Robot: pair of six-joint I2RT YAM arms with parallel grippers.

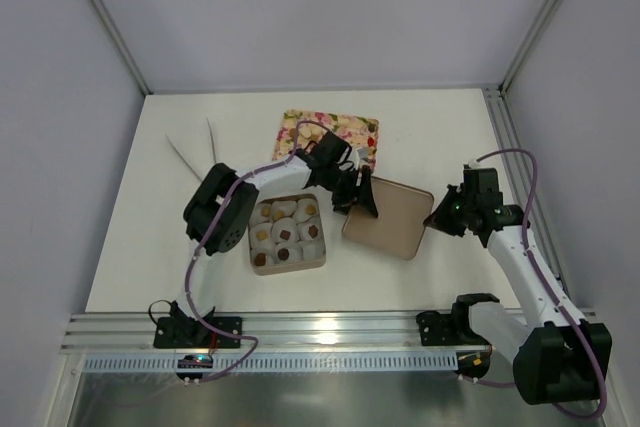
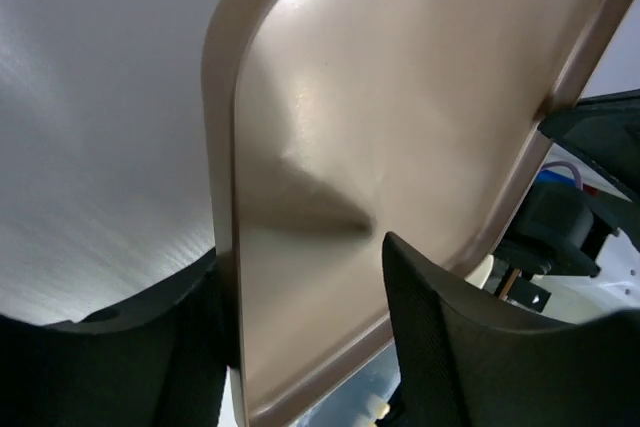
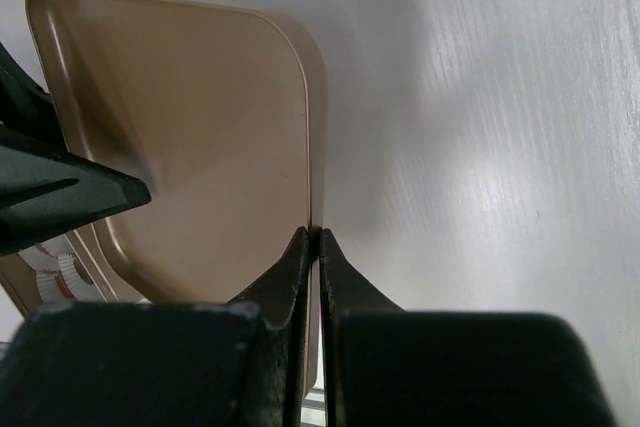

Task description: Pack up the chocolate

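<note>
While left arm [image 1: 270,177] stretches past box [image 1: 290,268], left gripper [image 1: 358,197] straddles lid [image 1: 392,219] rim, grip unclear; right gripper [image 1: 437,215], arm bent inward, pinches opposite rim.

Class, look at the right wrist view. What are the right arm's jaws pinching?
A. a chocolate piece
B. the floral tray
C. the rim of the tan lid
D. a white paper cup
C: the right gripper has its jaws closed on the thin rim of the tan lid, right at that lid's near edge.
</note>
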